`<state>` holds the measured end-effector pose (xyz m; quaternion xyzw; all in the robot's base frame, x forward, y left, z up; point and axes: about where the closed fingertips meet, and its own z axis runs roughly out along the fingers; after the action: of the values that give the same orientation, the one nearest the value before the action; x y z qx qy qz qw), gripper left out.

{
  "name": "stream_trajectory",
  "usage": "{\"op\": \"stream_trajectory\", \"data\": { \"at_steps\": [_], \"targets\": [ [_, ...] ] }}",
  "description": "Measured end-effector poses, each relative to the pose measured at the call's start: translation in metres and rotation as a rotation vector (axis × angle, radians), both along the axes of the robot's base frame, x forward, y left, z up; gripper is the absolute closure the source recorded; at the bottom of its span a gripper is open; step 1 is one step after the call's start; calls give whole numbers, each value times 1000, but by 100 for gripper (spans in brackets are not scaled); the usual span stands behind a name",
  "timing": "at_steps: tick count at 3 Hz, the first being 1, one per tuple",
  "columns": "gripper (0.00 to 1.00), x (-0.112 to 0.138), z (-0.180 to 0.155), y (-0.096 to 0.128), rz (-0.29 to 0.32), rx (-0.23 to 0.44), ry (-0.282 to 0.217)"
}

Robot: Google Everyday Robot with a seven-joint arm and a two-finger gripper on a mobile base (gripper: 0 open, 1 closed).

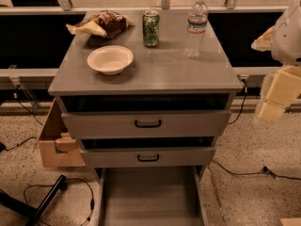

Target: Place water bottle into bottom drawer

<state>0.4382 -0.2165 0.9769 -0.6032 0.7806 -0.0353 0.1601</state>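
Clear plastic white-capped water bottle (196, 27) upright on grey counter (141, 81), right rear | long flat grey bottom drawer (150, 199) already open | cream gripper (276, 100) beside counter's right, apart from bottle, fully open | left: grasp, carry, place

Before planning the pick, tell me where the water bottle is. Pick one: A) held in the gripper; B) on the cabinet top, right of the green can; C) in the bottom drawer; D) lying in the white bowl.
B: the water bottle stands upright on the cabinet top, right of the green can, while the gripper hangs beside the cabinet's right side, apart from it.
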Motion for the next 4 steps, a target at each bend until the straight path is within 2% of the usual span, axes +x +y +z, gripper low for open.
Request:
{"op": "stream_trajectory", "data": {
  "at_steps": [1,2,3,4],
  "targets": [
    [0,0,0,0,0,0,0],
    [0,13,-11,-3,-49,138,-9],
    [0,37,-24,-1,-56,290,-42],
    [0,77,-34,9,-36,453,-122]
  ]
}}
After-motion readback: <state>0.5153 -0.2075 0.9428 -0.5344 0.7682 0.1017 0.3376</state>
